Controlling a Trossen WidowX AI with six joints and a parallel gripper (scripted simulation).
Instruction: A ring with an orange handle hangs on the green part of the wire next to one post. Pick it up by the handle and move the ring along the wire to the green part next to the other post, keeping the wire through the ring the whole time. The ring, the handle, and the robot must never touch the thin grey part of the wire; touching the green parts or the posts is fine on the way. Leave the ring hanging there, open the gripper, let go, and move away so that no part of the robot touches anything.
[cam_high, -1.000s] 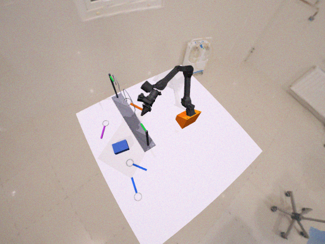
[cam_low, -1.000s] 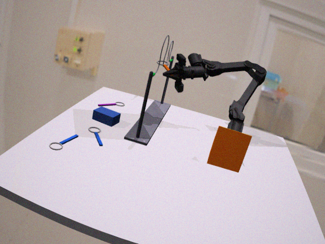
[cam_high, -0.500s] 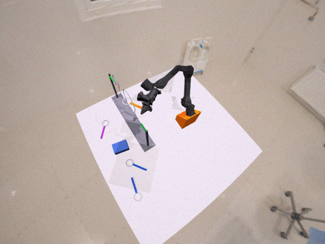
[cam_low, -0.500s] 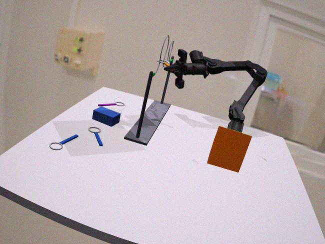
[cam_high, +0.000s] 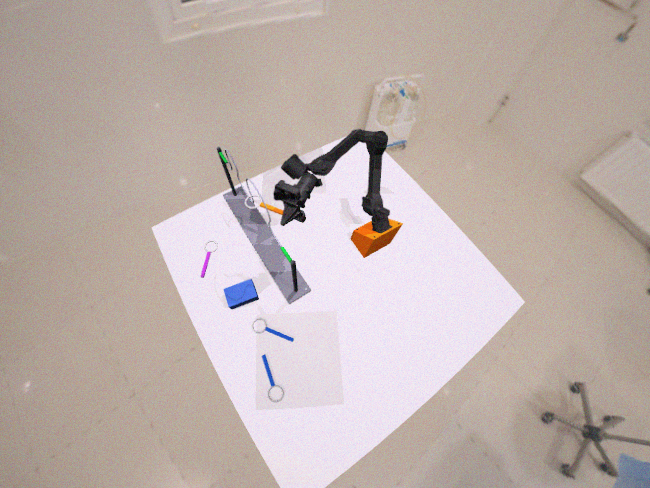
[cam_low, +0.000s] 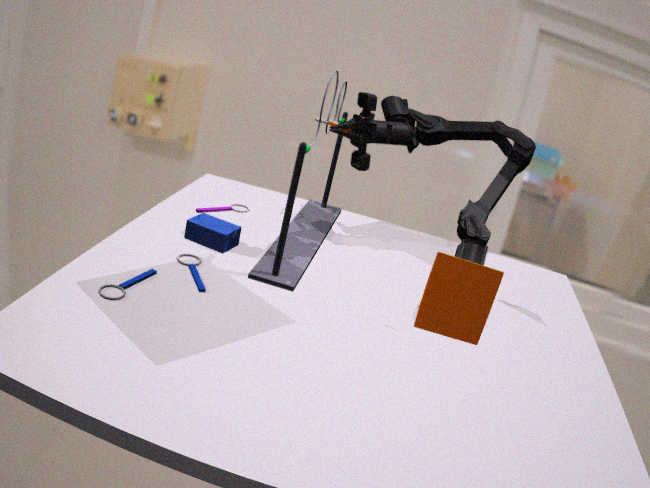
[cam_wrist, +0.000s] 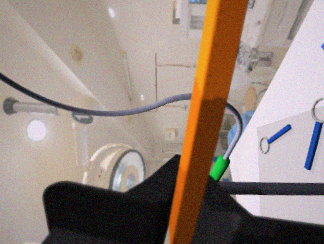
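My gripper (cam_high: 285, 215) (cam_low: 332, 127) (cam_wrist: 183, 161) is shut on the orange handle (cam_high: 271, 209) (cam_low: 332, 123) (cam_wrist: 210, 75), high above the base. The ring (cam_high: 245, 202) at the handle's far end appears around the grey wire (cam_high: 269, 215) (cam_low: 321, 99) (cam_wrist: 115, 113), nearly edge-on in the exterior view. It is out of the wrist view; its clearance is too small to tell. The ring is between the two green parts: the near green part (cam_high: 286, 254) (cam_low: 307, 148) (cam_wrist: 220, 168) by the near post (cam_high: 294, 275) (cam_low: 289, 210) (cam_wrist: 275, 188), and the far green part (cam_high: 223, 157) (cam_low: 342, 120) by the far post (cam_high: 227, 175) (cam_low: 332, 168).
A dark base plate (cam_high: 262, 246) (cam_low: 309, 236) carries both posts. A blue block (cam_high: 240, 294) (cam_low: 212, 232) and a magenta-handled ring (cam_high: 206, 264) (cam_low: 214, 209) lie beyond it. Two blue-handled rings lie on the table, one handle (cam_high: 279, 334) (cam_low: 196, 277) nearer the base plate.
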